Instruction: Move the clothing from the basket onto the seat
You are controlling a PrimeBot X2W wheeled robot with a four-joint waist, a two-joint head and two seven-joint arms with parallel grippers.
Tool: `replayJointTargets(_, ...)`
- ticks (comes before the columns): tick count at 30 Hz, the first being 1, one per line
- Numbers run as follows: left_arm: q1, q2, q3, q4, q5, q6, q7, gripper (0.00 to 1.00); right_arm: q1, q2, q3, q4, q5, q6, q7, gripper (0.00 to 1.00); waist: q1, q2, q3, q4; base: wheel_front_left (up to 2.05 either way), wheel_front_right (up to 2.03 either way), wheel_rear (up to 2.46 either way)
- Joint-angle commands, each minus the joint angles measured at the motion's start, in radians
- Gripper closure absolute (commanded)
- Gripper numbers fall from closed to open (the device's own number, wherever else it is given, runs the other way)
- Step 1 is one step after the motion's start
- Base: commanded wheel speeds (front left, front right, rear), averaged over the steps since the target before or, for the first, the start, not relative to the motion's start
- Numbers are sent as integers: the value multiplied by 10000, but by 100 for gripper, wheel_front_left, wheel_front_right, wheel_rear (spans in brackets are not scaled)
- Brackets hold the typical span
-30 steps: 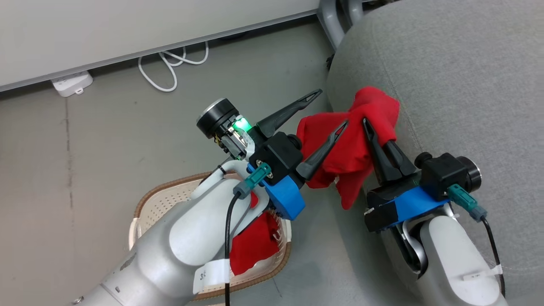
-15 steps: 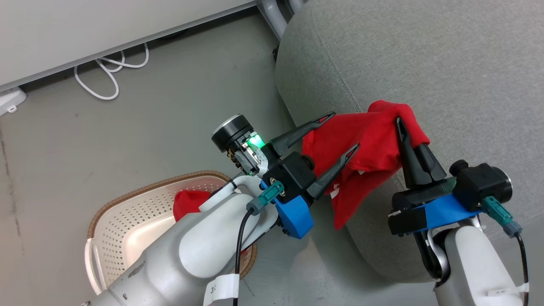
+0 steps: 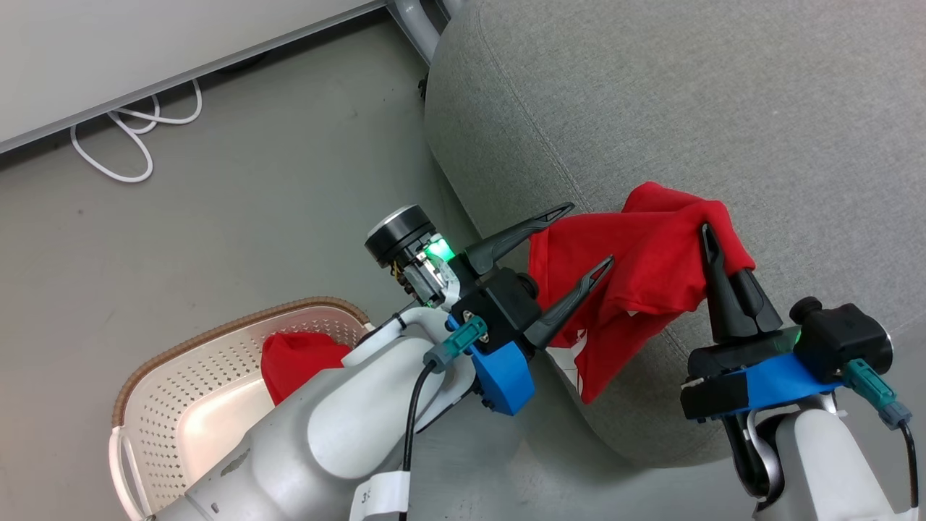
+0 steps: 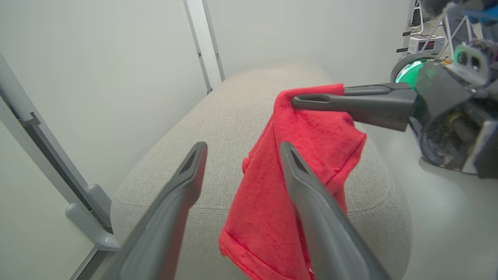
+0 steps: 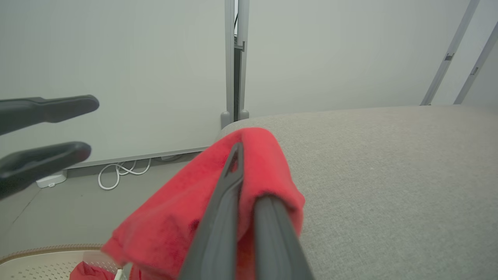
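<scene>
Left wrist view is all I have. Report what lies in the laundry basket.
Observer: In the head view, one crumpled bright red fabric garment lies in the oval cream-white perforated plastic basket, partly hidden by the pale left forearm.
Operator: Now place that basket for me.
Observer: It stands on the grey floor, left of the large light grey fabric seat and apart from it.
Operator: Check the floor by the wall.
Observer: In the right wrist view, a looped white cable lies there at the wall's base.
</scene>
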Motion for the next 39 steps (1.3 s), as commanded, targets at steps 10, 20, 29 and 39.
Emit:
replayJointTargets(10,-46,120,280,-127,13,35,-48,0,-769,3,61,-287,-358,1,-42,100,0,-1,161,112,0,0,0)
replayJointTargets(20,-468,373,408,-344,301,46,-48,0,-3106,-641,-410,-889,-954,1,-42,100,0,-1,1154,348,0,0,0)
replayJointTargets(29,-1260,779,364,-582,560,31,61,0,-5700,-2321,-2079,-1374,-1042,1,-40,100,0,-1,2595,662,0,0,0)
replayJointTargets(39,-2124,1264,396,-1214,777,33,394,0,-7295,-4115,-4107,-124,-719,1,-39,100,0,-1,4124,949,0,0,0)
